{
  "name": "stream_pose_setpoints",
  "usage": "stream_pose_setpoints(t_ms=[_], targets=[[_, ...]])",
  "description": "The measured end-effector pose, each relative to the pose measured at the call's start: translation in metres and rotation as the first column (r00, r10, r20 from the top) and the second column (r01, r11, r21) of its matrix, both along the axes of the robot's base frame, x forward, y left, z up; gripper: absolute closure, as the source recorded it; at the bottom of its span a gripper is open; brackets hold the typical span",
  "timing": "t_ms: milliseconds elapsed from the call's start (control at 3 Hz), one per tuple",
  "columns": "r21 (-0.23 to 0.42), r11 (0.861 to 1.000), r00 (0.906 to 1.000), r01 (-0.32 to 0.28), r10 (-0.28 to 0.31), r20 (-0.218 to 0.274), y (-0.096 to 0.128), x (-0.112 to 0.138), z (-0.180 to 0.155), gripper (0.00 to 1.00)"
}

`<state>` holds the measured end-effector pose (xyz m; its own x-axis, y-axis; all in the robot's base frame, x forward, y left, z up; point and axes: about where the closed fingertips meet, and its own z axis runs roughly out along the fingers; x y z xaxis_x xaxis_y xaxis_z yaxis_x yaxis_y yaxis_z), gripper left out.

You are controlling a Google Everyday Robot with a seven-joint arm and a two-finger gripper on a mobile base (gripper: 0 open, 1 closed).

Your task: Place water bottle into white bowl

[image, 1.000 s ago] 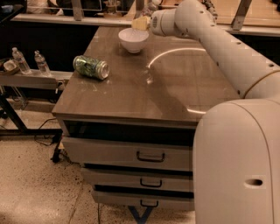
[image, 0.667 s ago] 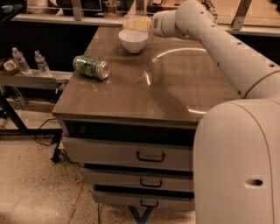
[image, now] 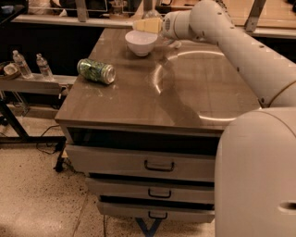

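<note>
The white bowl (image: 141, 42) stands near the table's far edge, left of centre. My gripper (image: 147, 26) hovers just above the bowl's far rim, reaching in from the right on the long white arm. It is open and empty; a clear shape rises dimly above the pale fingers (image: 141, 25).
A green patterned can (image: 96, 71) lies on its side on the brown table (image: 185, 92), left of the middle. Two tiny clear bottles (image: 21, 64) stand on a low shelf at the left. Drawers run under the table front. My white base fills the lower right.
The gripper has edged slightly right and still sits over the bowl. The bowl and the can have not moved.
</note>
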<state>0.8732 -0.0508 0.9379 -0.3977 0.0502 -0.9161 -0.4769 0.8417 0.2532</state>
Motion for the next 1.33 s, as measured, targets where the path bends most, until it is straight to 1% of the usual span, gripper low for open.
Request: stream_pose_setpoints(t_ms=[667,1000,1333], targets=[[-0.009,0.999,0.9985,-0.042,0.043,0.036,0.016,-0.010,0.012,0.00],[-0.022,0.999,0.9978,-0.050,0.051,0.043,0.016,-0.016,0.015,0.00],[-0.075,0.995,0.9978,-0.062,0.063,0.019,-0.004,-0.033,0.013,0.00]])
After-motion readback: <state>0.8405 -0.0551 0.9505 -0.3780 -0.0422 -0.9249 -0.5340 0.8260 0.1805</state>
